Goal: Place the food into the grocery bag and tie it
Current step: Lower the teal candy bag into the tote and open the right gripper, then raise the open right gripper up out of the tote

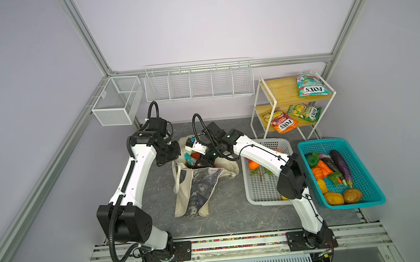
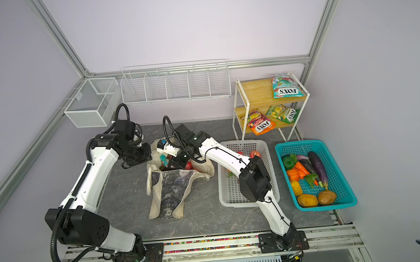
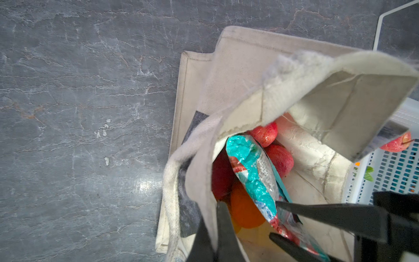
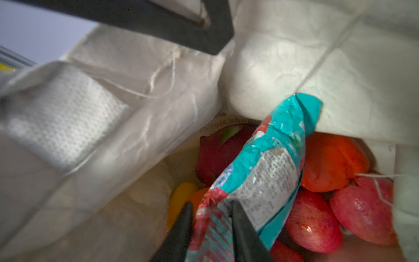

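The cream grocery bag (image 1: 202, 187) (image 2: 167, 190) lies mid-table with its mouth held up. My left gripper (image 3: 211, 212) (image 1: 173, 160) is shut on the bag's rim cloth. My right gripper (image 4: 210, 204) (image 1: 197, 164) reaches inside the mouth. Its fingers stand apart, with the crumpled end of the teal-and-red FOX'S packet (image 4: 260, 170) (image 3: 249, 172) between them. Under the packet lie red apples (image 4: 313, 222) (image 3: 265, 133), a dragon fruit (image 4: 217, 154), a yellow fruit (image 4: 181, 195) and an orange-red fruit (image 4: 331, 158).
Right of the bag is a white perforated basket (image 1: 263, 191) holding an apple (image 2: 255, 154) and an orange item (image 1: 254, 165). Further right, a teal basket (image 1: 359, 176) holds eggplants and vegetables. A shelf rack (image 1: 277, 99) at the back right carries other FOX'S packets. Wire baskets hang on the back wall.
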